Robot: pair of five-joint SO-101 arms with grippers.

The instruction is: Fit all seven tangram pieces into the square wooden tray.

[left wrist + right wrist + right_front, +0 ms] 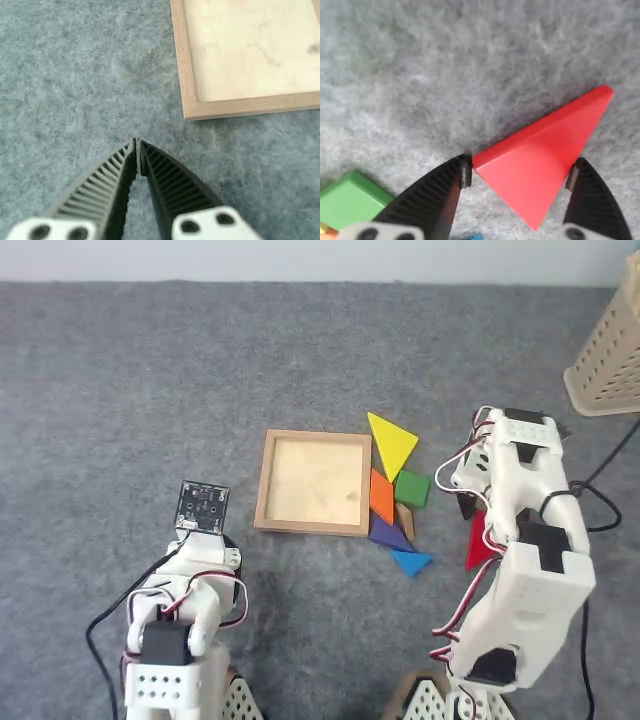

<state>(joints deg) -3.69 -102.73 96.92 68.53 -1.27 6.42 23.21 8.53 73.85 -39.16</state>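
Right gripper (pixel 520 175): your fingers stand spread astride the red triangle (pixel 540 160), which lies flat on the carpet. One tip touches its corner, and it looks not yet clamped.
Left gripper (pixel 137 147): pinched closed on nothing, low by the tray (pixel 182 60) corner, likely to keep clear.
Tray: holds no piece yet.
Loose pieces: yellow triangle (pixel 390 443) and green square (pixel 412 488) sit beside the tray, handy for short carries.
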